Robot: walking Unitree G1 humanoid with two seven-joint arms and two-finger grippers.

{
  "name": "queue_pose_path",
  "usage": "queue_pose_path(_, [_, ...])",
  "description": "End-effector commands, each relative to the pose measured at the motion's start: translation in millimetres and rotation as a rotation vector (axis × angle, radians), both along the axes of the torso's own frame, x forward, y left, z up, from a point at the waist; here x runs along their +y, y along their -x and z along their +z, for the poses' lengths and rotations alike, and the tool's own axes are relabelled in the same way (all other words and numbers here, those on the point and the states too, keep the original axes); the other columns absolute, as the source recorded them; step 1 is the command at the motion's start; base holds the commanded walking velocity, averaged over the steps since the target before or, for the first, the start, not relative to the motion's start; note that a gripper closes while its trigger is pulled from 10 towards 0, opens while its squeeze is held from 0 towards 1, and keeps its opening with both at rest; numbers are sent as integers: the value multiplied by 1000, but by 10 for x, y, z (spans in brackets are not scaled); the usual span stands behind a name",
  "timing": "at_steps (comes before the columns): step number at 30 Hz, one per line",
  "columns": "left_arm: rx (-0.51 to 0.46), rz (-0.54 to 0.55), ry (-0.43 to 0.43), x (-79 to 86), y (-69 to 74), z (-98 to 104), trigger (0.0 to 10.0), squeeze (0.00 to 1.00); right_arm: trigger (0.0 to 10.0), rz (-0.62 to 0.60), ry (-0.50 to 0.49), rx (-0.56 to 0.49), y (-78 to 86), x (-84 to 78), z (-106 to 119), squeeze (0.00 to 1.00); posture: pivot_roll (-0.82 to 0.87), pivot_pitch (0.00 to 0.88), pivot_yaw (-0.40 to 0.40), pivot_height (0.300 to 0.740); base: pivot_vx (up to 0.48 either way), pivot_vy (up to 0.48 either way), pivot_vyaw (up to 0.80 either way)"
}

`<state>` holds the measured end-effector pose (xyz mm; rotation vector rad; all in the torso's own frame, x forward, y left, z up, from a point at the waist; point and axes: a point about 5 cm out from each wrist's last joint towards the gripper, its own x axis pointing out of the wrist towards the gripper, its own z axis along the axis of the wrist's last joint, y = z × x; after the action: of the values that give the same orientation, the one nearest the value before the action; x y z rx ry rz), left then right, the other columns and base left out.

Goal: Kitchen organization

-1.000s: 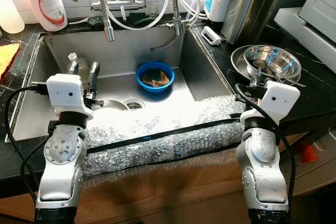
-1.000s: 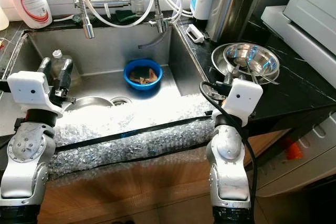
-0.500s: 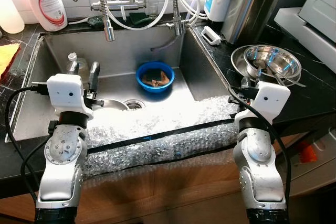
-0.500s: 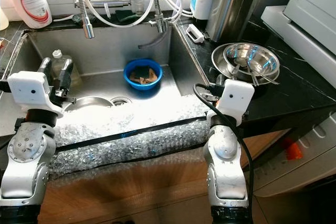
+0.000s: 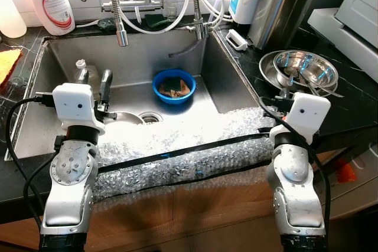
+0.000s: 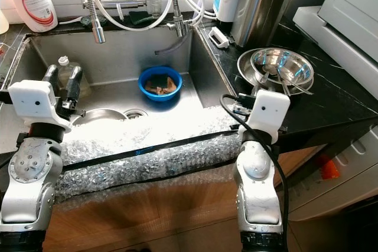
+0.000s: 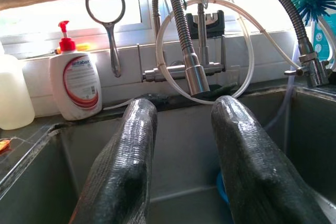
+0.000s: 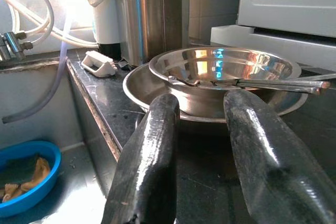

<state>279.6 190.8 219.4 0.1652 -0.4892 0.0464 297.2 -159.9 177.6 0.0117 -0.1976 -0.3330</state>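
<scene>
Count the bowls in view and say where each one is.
3: a blue bowl in the sink, and two steel bowls nested on the counter to the sink's right, the inner bowl inside the outer bowl. More may be hidden.

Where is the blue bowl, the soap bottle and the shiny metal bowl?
blue bowl (image 5: 175, 86): left eye view, its front rim.
soap bottle (image 5: 55, 7): left eye view, its label.
shiny metal bowl (image 8: 226, 68): right wrist view, its inside.

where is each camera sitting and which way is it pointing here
Eye views: on the head, looking forward and down at the steel sink; both silver arms show.
Left wrist view: along the open left end effector toward the white soap bottle.
Right wrist view: along the open right end effector toward the stacked steel bowls on the black counter.
Shared: the round blue plastic bowl shows in the eye and right wrist views.
</scene>
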Motion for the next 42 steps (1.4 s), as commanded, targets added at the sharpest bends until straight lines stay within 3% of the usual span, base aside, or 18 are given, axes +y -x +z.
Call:
queue_pose_path(1, [2, 3, -8, -7, 1, -16, 10000, 0, 10000, -12, -3, 10, -18, -10, 4, 43, 55, 110, -69, 740, 0, 0, 0])
queue_pose_path(2, [1, 4, -8, -7, 0, -15, 10000, 0, 10000, -13, -5, 11, -23, -9, 1, 0, 56, 109, -68, 740, 0, 0, 0])
queue_pose_path(10, [-2, 3, -7, -10, -6, -11, 10000, 0, 10000, -6, -94, 12, -89, 0, -3, 0, 56, 105, -69, 740, 0, 0, 0])
queue_pose_path(11, [-2, 3, -8, -10, -5, -10, 10000, 0, 10000, -5, -100, 11, -95, 1, -3, 333, 57, 105, -68, 740, 0, 0, 0])
queue_pose_path(12, [-2, 3, -7, -10, -4, -10, 10000, 0, 10000, -5, -102, 11, -102, 1, -4, 855, 57, 105, -68, 740, 0, 0, 0])
queue_pose_path(13, [-3, 3, -7, -10, -3, -9, 10000, 0, 10000, -6, -103, 11, -106, 1, -4, 855, 57, 105, -68, 740, 0, 0, 0])
queue_pose_path(14, [-3, 4, -7, -9, -3, -7, 10000, 0, 10000, -6, -102, 10, -117, 7, 0, 1000, 56, 105, -67, 740, 0, 0, 0])
queue_pose_path(16, [-2, 3, -7, -12, -3, -9, 10000, 0, 10000, -2, -96, 11, -131, 13, -2, 1000, 54, 106, -68, 740, 0, 0, 0])
queue_pose_path(17, [-2, 2, -7, -14, -3, -9, 10000, 0, 10000, -3, -95, 11, -137, 10, -2, 741, 58, 107, -68, 740, 0, 0, 0])
queue_pose_path(18, [-2, 2, -8, -16, -3, -8, 10000, 0, 10000, -3, -95, 11, -142, 8, -2, 741, 58, 107, -68, 740, 0, 0, 0])
queue_pose_path(19, [-2, 2, -7, -14, -3, -9, 10000, 0, 10000, -4, -95, 11, -149, 2, -2, 0, 56, 109, -68, 740, 0, 0, 0])
queue_pose_path(38, [0, 7, -6, -5, -2, -13, 10000, 0, 10000, -11, -30, -51, -222, -57, 120, 0, 58, 117, -70, 740, 0, 0, 0])
queue_pose_path(39, [1, 7, -6, -5, -2, -13, 10000, 0, 4941, -16, -29, -46, -221, -63, 111, 0, 57, 117, -70, 740, 0, 0, 0])
queue_pose_path(40, [1, 7, -7, -6, -2, -13, 10000, 0, 4941, -18, -29, -45, -221, -67, 108, 0, 57, 117, -70, 740, 0, 0, 0])
queue_pose_path(41, [3, 5, -7, -8, -2, -17, 10000, 0, 0, -29, -31, -37, -224, -82, 92, 0, 58, 117, -69, 740, 0, 0, 0])
queue_pose_path(42, [3, 5, -7, -8, -2, -17, 10000, 0, 0, -29, -31, -37, -224, -82, 92, 0, 58, 117, -69, 740, 0, 0, 0])
